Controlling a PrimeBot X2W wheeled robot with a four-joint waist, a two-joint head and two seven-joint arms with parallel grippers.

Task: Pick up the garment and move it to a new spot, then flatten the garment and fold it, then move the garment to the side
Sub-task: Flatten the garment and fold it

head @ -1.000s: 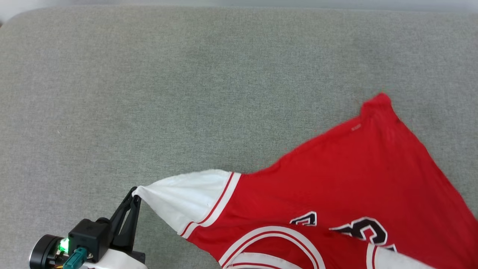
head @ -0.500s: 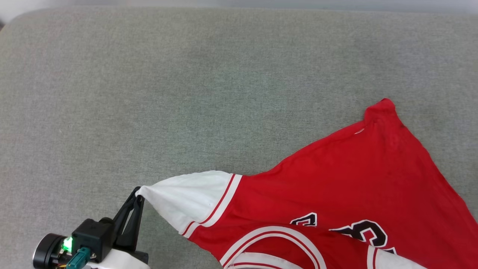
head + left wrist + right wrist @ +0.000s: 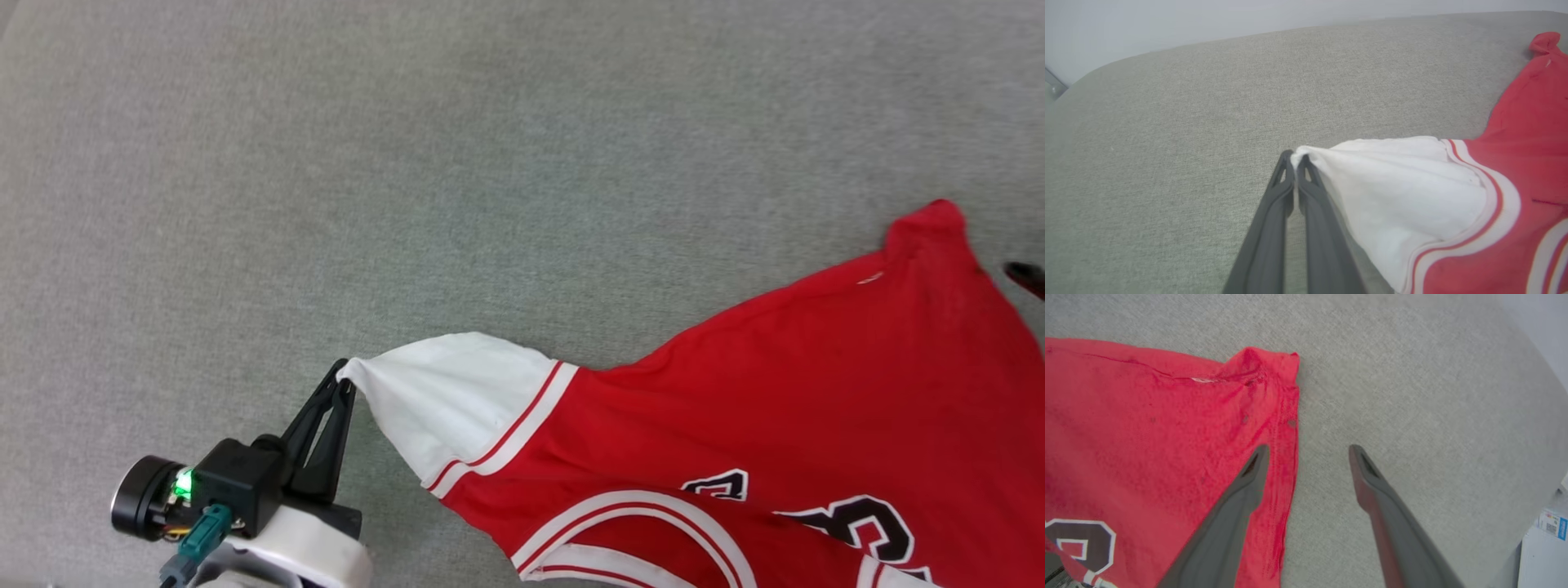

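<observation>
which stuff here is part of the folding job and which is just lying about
Job:
red shirt
left gripper, shut on its white sleeve
right gripper, open over the shirt's edge

Lying about:
grey cushion under it all
white box with a blue label

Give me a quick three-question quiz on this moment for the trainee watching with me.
1. True or false: the left hand pinches the tip of the garment's white sleeve.
2. The right hand is: A, shut on the hem; B, open, holding nothing; C, shut and empty.
3. What colour is the fabric surface under the garment?
Key: 1 true; 2 B; 3 grey.
</observation>
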